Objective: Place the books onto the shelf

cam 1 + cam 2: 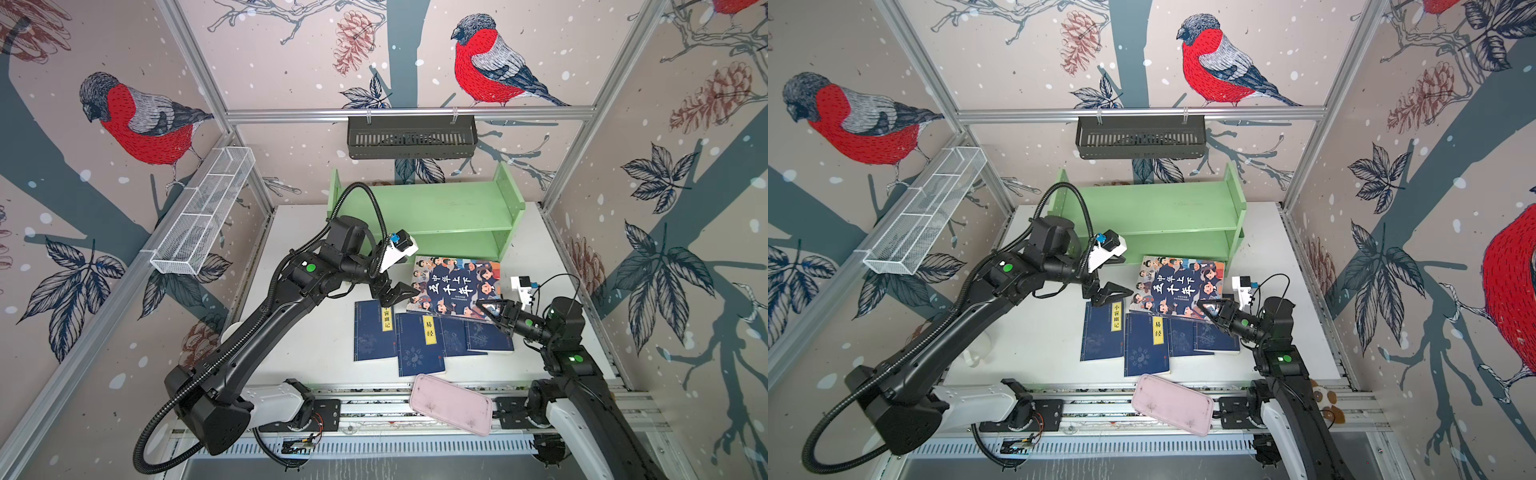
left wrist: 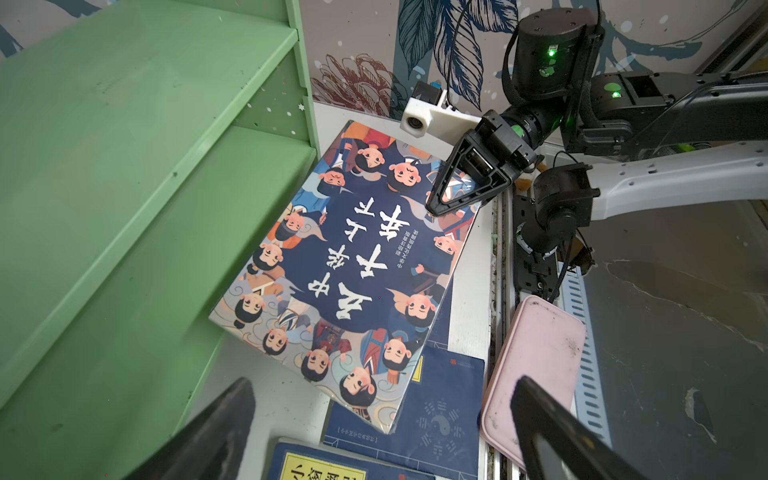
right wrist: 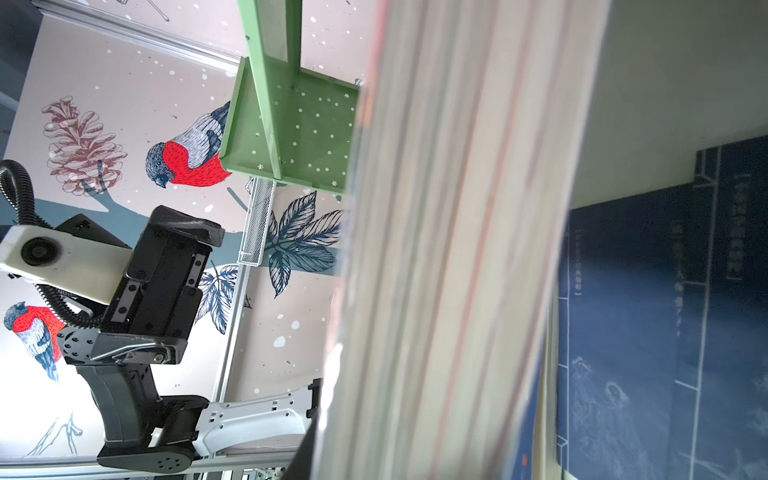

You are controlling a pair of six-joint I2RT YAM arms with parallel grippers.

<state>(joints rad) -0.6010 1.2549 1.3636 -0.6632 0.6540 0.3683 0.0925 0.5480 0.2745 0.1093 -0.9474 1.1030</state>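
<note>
In a top view the cartoon-cover book (image 1: 451,284) lies at frame centre, just below the green shelf (image 1: 436,208), with its lower edge overlapping the row of navy paperbacks (image 1: 415,347). The right gripper (image 1: 487,309) pinches that book's lower right corner; its page edges fill the right wrist view. The left gripper (image 1: 401,296) hovers at the book's left edge, jaws spread wide.
</note>
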